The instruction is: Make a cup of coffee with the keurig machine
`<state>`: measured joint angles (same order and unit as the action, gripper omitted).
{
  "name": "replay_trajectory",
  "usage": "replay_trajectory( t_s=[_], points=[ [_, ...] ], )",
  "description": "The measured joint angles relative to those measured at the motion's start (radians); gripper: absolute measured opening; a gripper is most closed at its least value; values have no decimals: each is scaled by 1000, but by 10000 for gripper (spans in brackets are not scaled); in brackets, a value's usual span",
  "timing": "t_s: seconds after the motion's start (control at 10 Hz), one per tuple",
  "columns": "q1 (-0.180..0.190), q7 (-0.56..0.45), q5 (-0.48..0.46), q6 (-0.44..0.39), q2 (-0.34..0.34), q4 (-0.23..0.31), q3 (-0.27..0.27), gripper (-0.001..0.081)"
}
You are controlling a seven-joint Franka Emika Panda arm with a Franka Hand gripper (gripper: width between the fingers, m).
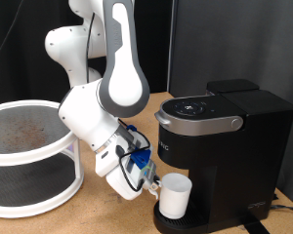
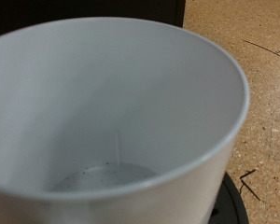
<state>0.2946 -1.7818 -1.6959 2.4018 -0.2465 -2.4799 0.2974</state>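
**Cup at the brewer, arm close beside it**

You have one cup point(image 1: 175, 196), one keurig machine point(image 1: 221, 146), one arm point(image 1: 108, 93) and one two-tier round rack point(image 1: 31, 156) in the exterior view. The cup is white, upright, and sits at the foot of the keurig machine under its overhanging head, on the dark round drip tray point(image 1: 182, 226). The gripper point(image 1: 149, 182) is low down, just to the exterior view's left of the cup and right up against it. You cannot tell from either picture whether the jaws are apart or clamped on the cup: the fingertips are hidden between the hand and the cup.

In the wrist view the cup point(image 2: 112, 103) fills nearly the whole picture; you look into its open mouth, and small dark specks lie on its bottom. An edge of the dark drip tray point(image 2: 231, 201) shows beneath it.

The table point(image 1: 93, 214) is a brown, speckled board with a cork-like grain. Behind it the room is dark, with a black backdrop. The rack stands at the exterior view's left, white-rimmed with a dark mesh floor on each tier.

The machine's lid is down, with buttons on its top point(image 1: 195, 108). Pale lettering shows on its front, too small to read.
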Motion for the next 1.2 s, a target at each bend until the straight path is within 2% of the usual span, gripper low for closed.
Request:
replay_trajectory(
  t_s=[0.7,0.8,0.9,1.0,1.1,1.2],
  points=[
    [-9,-15,-1,-34,-11,2,8,81],
    [-16,-1,25,-45,-6,-5,16,289],
    [-26,23,63,-60,4,-15,27,289],
    [-37,51,107,-79,22,-28,42,467],
    [-49,75,147,-100,44,-41,56,467],
    [-61,102,188,-131,69,-52,71,650]
  ],
)
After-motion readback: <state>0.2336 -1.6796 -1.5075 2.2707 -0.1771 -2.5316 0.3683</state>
